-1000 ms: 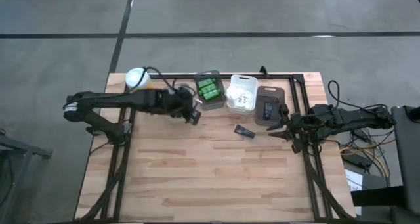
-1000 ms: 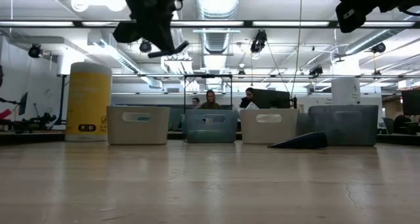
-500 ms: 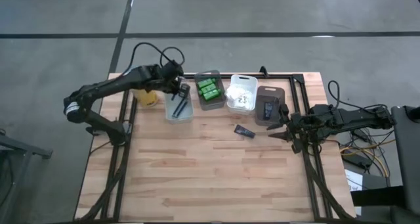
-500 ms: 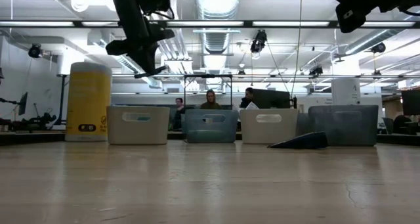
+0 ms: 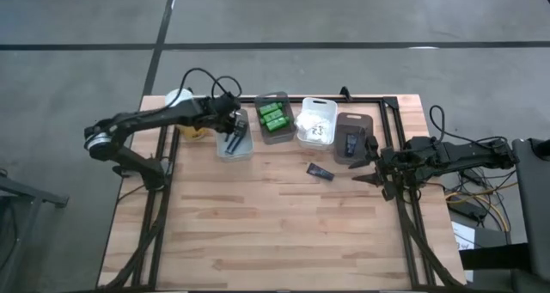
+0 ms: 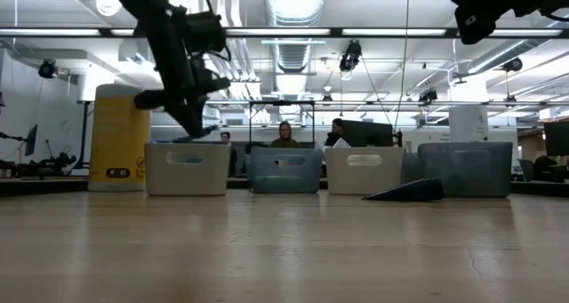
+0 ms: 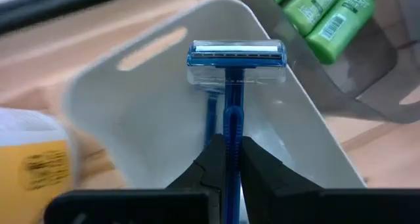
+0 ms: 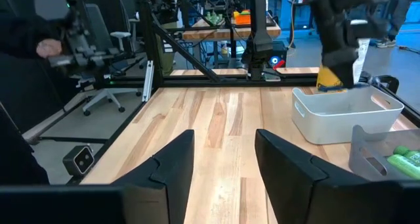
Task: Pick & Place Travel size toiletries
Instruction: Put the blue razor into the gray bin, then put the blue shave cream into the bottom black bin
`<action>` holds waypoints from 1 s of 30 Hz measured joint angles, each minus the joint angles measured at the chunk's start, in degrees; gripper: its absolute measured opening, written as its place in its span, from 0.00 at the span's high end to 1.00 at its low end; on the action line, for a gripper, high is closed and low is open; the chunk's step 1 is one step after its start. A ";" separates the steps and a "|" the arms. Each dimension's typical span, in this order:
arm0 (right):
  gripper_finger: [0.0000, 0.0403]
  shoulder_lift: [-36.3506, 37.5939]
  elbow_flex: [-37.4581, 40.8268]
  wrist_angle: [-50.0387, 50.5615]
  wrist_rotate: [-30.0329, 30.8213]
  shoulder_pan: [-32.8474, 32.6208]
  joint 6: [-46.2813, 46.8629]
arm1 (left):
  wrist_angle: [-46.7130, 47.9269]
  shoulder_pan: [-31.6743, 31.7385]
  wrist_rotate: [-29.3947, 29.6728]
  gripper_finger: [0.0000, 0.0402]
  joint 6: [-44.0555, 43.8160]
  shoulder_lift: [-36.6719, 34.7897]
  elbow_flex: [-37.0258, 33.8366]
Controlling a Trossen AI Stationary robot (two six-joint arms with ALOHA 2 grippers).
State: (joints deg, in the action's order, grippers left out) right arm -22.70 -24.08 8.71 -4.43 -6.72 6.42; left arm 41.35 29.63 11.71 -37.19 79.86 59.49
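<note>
While the blue razor (image 7: 228, 86) hung over the white bin (image 5: 235, 144) in the upper left of your high view, your left gripper (image 7: 226, 159) was clamped on its handle (head pointing away from the fingers). Green tubes (image 5: 273, 118) lay in the next bin, just right. Your right gripper (image 8: 223, 159) waited at the table's right edge, fingers apart, near a flat black sachet (image 5: 320, 172).

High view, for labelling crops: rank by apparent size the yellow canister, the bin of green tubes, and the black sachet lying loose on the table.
1. Bin of green tubes
2. Yellow canister, partly hidden by the left arm, so this is unsure
3. Black sachet, clearly smallest
</note>
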 joint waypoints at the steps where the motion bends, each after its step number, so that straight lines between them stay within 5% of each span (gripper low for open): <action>1: 0.60 0.00 0.00 -0.01 -0.01 0.01 -0.01 | -2.36 0.00 -0.62 0.93 -0.44 0.02 -1.62; 13: 0.53 0.00 -0.01 0.00 -0.02 0.01 0.00 | -12.31 0.11 -3.98 0.92 -2.77 0.96 -11.67; 30: 0.55 0.00 0.00 -0.02 -0.02 0.00 0.00 | -13.55 0.13 -3.04 0.69 -1.66 0.94 -8.80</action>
State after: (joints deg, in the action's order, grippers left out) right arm -22.70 -24.08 8.69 -4.45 -6.72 6.42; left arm 27.81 29.76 8.67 -38.85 80.79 50.69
